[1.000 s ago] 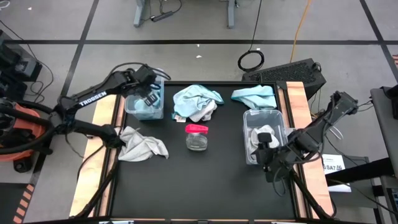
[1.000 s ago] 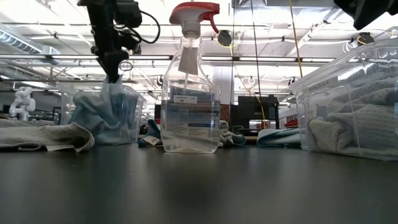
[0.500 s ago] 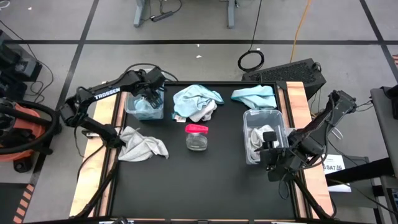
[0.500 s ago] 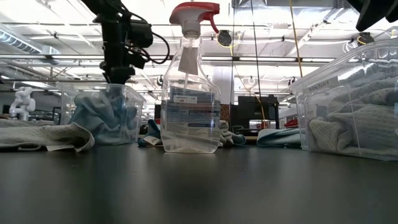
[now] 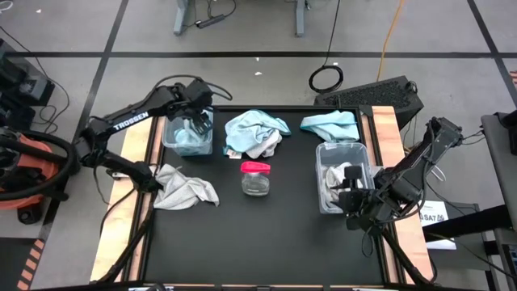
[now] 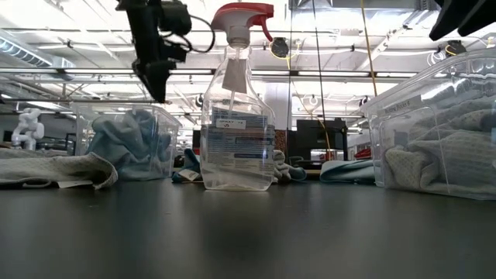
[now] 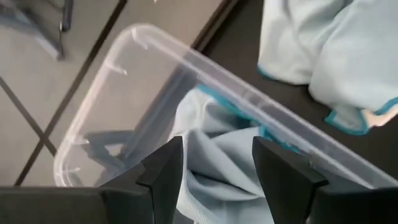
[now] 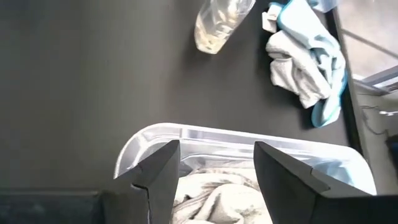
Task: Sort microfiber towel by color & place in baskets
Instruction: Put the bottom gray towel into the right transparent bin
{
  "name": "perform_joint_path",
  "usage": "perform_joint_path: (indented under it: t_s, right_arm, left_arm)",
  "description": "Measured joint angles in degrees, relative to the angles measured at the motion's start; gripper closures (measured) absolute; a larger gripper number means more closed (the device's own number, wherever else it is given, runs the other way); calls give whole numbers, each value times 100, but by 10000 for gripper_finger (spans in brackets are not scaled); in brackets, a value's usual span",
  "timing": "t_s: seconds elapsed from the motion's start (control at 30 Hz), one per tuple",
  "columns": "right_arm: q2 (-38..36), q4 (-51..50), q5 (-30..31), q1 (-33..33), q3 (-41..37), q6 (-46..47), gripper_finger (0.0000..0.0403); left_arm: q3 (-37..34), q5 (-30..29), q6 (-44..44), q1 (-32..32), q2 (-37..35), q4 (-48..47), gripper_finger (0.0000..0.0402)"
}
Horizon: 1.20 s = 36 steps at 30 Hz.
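The left gripper [image 5: 194, 123] has let go, fingers apart, and is lifting clear above the left basket [image 5: 171, 142]. The blue towel [image 7: 217, 168] it carried now lies crumpled inside, so that's one sorted. The right gripper [image 5: 349, 184] hangs open over the right basket [image 5: 323, 202] holding grey cloth. A grey towel [image 5: 184, 188] and a mixed pile [image 5: 254, 133] still wait on the table [image 5: 283, 234].
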Motion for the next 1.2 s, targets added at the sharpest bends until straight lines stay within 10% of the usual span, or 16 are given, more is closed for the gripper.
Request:
perform_joint_path:
  t_s: [1.2]
  right_arm:
    - [0,-86,783,-9,0,24,206]
  left_arm:
    - [338,824,8,-3184,-998,-285,202]
